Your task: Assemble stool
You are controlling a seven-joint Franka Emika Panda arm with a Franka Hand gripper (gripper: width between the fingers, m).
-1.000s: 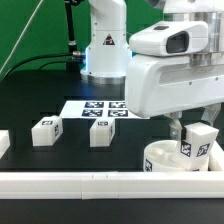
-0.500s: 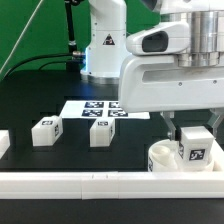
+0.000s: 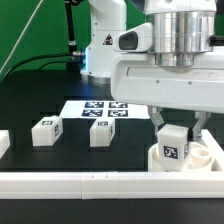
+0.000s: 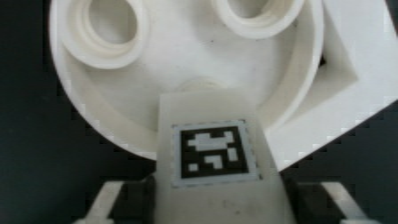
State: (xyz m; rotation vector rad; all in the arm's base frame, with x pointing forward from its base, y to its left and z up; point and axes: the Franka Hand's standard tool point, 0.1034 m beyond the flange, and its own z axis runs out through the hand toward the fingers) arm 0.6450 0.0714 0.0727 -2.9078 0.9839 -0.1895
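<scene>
My gripper [image 3: 175, 128] is shut on a white tagged stool leg [image 3: 174, 144] and holds it upright just over the round white seat disc [image 3: 206, 157] at the exterior view's right, against the white rail. In the wrist view the leg [image 4: 214, 140] lies between my fingers [image 4: 118, 200], with the seat disc [image 4: 196, 55] and its round sockets right beneath. Two other tagged legs lie on the black table: one [image 3: 46, 131] toward the exterior view's left, one [image 3: 102, 132] in the middle.
A long white rail [image 3: 90, 181] runs along the table's front edge. The marker board [image 3: 98, 108] lies flat behind the loose legs. The robot's base [image 3: 104, 45] stands at the back. A white part [image 3: 3, 143] shows at the left edge.
My gripper has moved toward the exterior view's left with the leg in it, from the disc's right side to above its left part. The two loose legs have not moved.
</scene>
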